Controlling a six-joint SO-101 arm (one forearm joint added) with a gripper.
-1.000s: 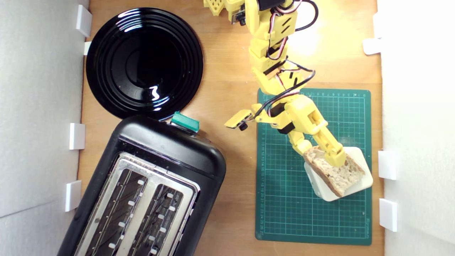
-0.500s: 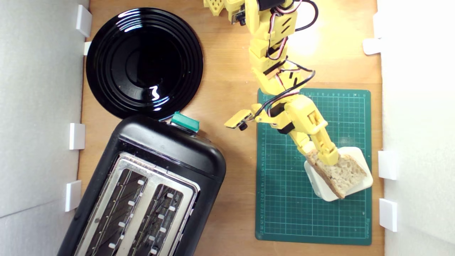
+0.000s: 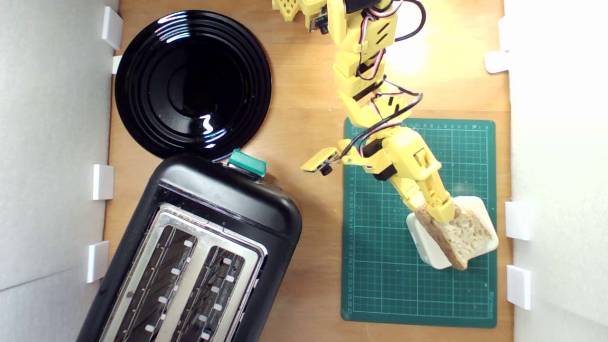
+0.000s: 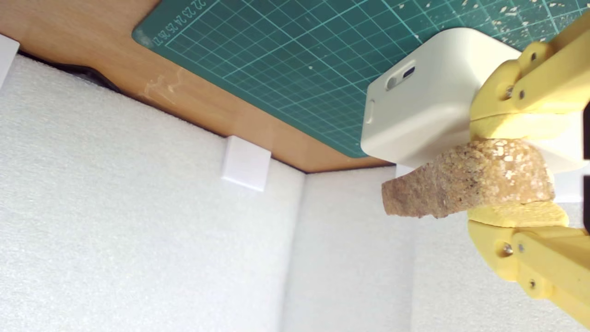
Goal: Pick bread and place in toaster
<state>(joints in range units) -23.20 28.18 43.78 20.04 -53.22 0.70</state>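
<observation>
Only ruler numerals legible on green cutting mat [image 3: 380,266].

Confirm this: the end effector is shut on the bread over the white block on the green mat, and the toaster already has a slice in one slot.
Not quite. The end effector is shut on the bread over the white block on the green mat, but the exterior view shows both slots of the toaster empty.
</observation>
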